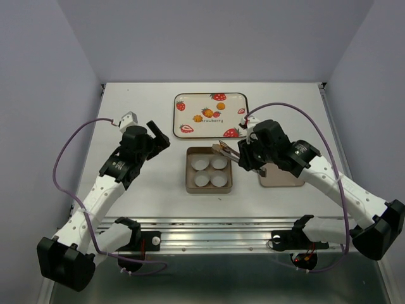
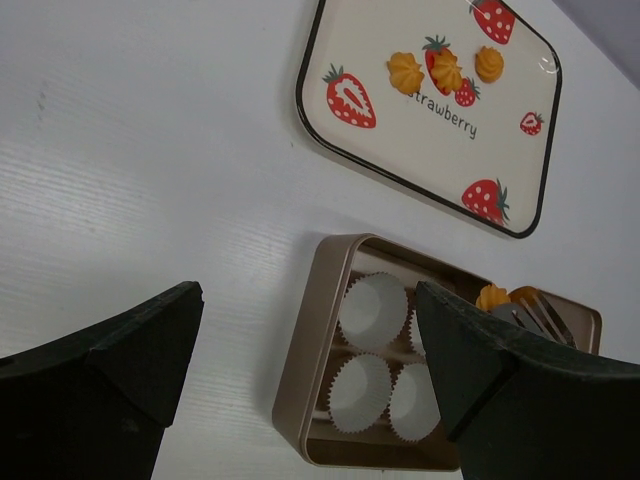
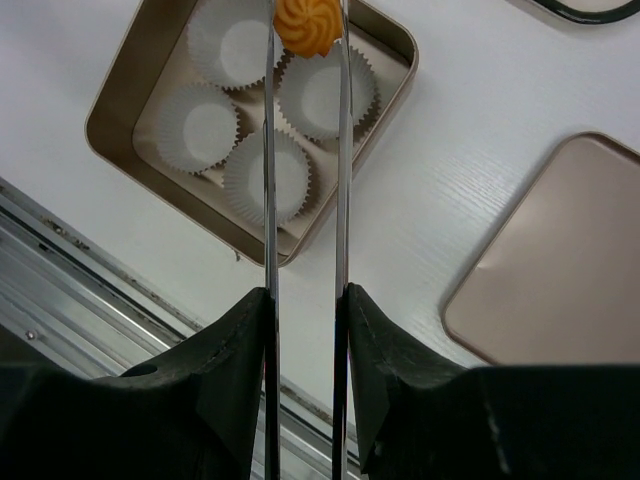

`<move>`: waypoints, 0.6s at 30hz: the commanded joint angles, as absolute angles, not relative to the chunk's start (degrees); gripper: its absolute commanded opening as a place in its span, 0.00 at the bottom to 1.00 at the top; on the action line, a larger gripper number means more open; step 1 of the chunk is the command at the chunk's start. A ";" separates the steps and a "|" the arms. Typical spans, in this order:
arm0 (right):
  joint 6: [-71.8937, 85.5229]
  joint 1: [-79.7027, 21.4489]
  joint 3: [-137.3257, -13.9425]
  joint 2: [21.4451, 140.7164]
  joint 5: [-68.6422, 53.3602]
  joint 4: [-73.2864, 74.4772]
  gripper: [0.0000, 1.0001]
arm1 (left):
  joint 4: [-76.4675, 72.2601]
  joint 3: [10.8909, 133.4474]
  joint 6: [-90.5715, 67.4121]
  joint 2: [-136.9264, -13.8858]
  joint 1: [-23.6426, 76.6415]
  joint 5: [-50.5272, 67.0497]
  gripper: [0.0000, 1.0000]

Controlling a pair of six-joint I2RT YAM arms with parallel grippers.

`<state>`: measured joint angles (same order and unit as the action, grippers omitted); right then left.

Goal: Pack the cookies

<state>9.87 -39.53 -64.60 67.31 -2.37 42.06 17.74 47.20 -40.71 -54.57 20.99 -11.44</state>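
Since the cookies [image 3: 308,27] look light and crumbly, the right hand [image 3: 305,295], clenched on tongs [image 3: 270,150], nips one by its rim over the tin [image 3: 100,110], top centre, while three lie on the tray [image 1: 195,104], left hand [image 1: 161,137] released.

3 orange swirl cookies [image 2: 447,72] on tray [image 2: 400,135], 4th cookie [image 3: 308,27] betw. tongs [image 3: 270,150] (over tin [image 3: 112,80])

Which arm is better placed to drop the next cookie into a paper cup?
Right. The right gripper holds tongs pinching a cookie above the tin; the left gripper is open and empty, beside it.
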 commanded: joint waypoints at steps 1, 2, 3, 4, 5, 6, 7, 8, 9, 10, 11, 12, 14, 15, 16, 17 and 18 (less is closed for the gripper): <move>9.58 -41.22 -64.43 66.71 -2.64 42.80 0.32 | 15.73 47.46 -39.11 -53.97 21.53 -9.93 0.99; 9.93 -41.74 -64.16 67.06 -2.29 42.89 0.32 | 15.73 47.46 -39.11 -53.96 21.53 -9.76 0.99; 10.11 -41.75 -64.07 67.41 -2.02 42.89 0.32 | 15.73 47.46 -38.94 -54.05 21.45 -9.49 0.99; 10.02 -42.36 -64.07 67.93 -1.93 42.80 0.32 | 15.73 47.55 -38.67 -54.05 21.53 -8.97 0.99; 10.02 -42.36 -63.90 68.11 -1.85 42.80 0.32 | 15.73 47.55 -38.67 -54.14 21.53 -8.79 0.99; 10.02 -42.89 -63.81 68.55 -2.11 42.37 0.32 | 15.65 47.55 -38.58 -54.31 21.71 -8.53 0.99; 9.85 -42.89 -63.81 68.55 -2.28 42.19 0.32 | 15.56 47.55 -38.58 -54.32 21.62 -8.35 0.99; 9.76 -43.41 -63.81 69.16 -2.37 42.01 0.32 | 15.47 47.55 -38.58 -54.32 21.71 -8.26 0.99; 9.58 -43.42 -63.90 69.52 -2.29 41.92 0.32 | 15.21 47.37 -38.58 -54.40 21.71 -8.17 0.99; 9.67 -44.03 -64.07 69.96 -1.76 42.01 0.32 | 15.12 47.29 -38.50 -54.40 21.80 -7.83 0.99; 9.84 -44.03 -64.07 70.57 -1.41 41.92 0.32 | 15.03 47.29 -38.58 -54.40 21.80 -7.74 0.99; 9.93 -44.64 -64.16 70.84 -0.36 42.01 0.32 | 14.94 47.11 -38.50 -54.40 21.71 -7.73 0.99; 10.37 -44.65 -64.25 71.28 1.39 41.92 0.32 | 14.85 47.11 -38.50 -54.32 21.80 -7.82 0.99; 10.55 -44.65 -64.25 71.54 1.93 42.01 0.32 | 14.94 47.02 -38.41 -54.32 21.88 -7.82 0.99; 10.81 -44.65 -64.25 71.63 2.80 42.01 0.32 | 14.94 47.02 -38.41 -54.32 21.80 -7.82 0.99; 11.07 -44.65 -64.34 71.72 3.07 42.01 0.32 | 14.94 47.02 -38.41 -54.32 21.80 -7.82 0.99; 11.16 -44.65 -64.34 71.81 3.51 42.36 0.32 | 14.94 46.93 -38.32 -54.32 21.88 -7.91 0.99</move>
